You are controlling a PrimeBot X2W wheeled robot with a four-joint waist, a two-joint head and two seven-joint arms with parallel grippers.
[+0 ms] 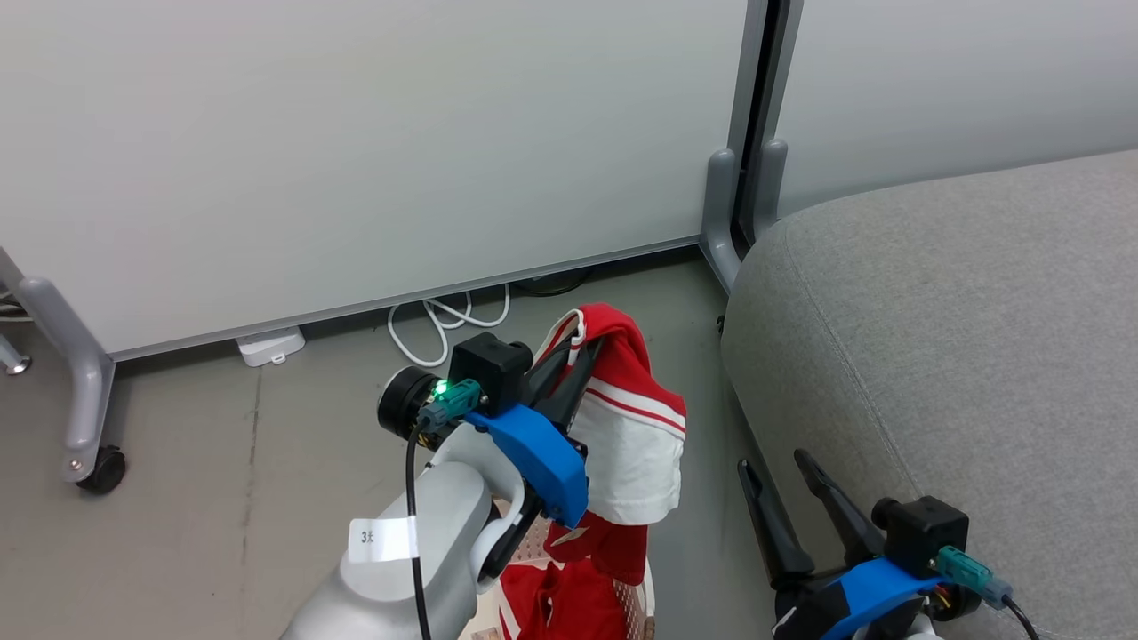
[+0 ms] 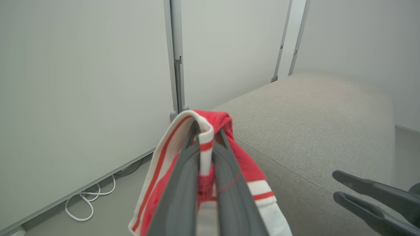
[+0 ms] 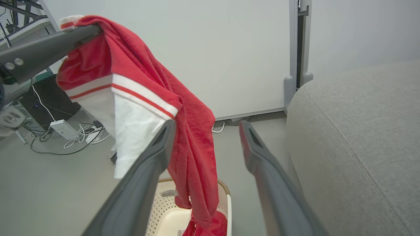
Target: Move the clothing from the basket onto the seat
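1. Red-and-white garment (image 1: pixel 636 418) pinched at its striped hem by left tool (image 1: pixel 576 348), hanging above basket (image 1: pixel 539 544), beside seat (image 1: pixel 960 338) but not over it. More red cloth (image 1: pixel 569 604) low in basket; cannot tell whether a second piece. Right tool (image 1: pixel 773 462) spread wide and empty, near the seat's front edge.
2. Left wrist view: both fingers (image 2: pixel 183 183) pressed together on a fold of white trim, fabric draped to either side. Seat (image 2: pixel 311 124) ahead and to the right.
3. Right wrist view: long red tail of garment (image 3: pixel 197 137) drooping down into basket (image 3: pixel 154 209). Soft, light and limp by the look of it. Unlikely to slip from a pinch on bunched hem, yet apt to drag and catch on the basket's edge. Best taken at a thick fold or seam and lifted high before crossing over.
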